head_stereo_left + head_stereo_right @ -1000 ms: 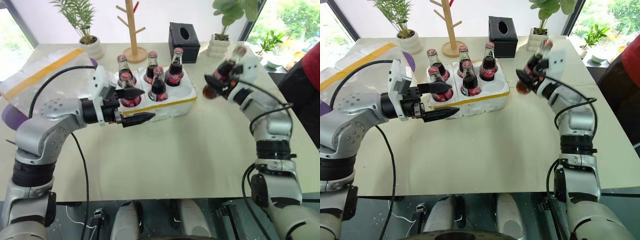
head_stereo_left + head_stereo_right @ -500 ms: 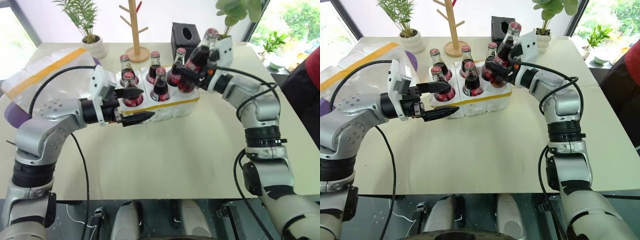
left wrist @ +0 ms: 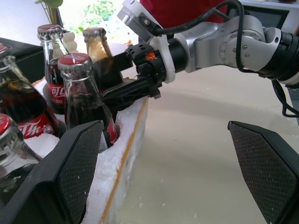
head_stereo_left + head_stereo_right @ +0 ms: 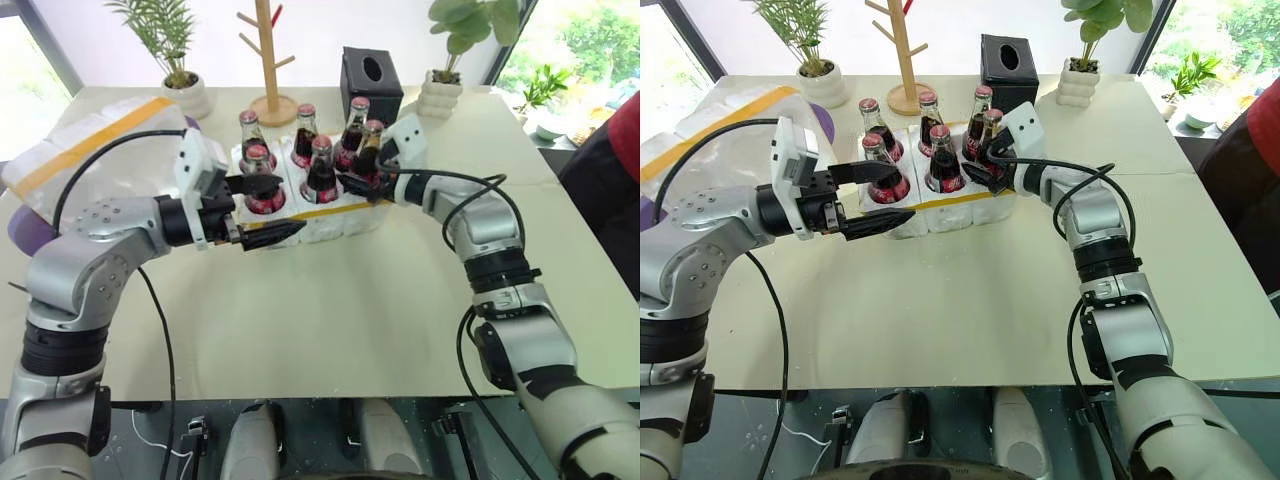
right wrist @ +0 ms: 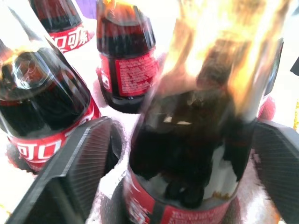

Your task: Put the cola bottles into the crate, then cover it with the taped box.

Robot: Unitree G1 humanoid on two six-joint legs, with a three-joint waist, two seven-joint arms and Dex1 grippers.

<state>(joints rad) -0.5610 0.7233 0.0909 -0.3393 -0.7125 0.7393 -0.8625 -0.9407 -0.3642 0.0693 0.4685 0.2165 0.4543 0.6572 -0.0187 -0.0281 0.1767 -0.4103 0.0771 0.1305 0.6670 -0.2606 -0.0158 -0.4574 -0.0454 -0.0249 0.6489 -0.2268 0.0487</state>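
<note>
The cola bottles (image 4: 322,172) are glossy clear glass with printed red labels. The crate (image 4: 330,217) is white styrofoam, matt and grainy, banded with smooth yellow tape. The table (image 4: 330,310) has a matt, smooth beige surface. The left gripper (image 4: 268,208) fingers carry finely textured matt black pads.

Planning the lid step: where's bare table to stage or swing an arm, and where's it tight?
Bare: the table's near half, from the crate's yellow-taped side to the near edge, and its right side. Tight: both open grippers, left and right, flank the crate holding six cola bottles; taped box fills the left; plants, wooden stand and tissue box line the back.
</note>
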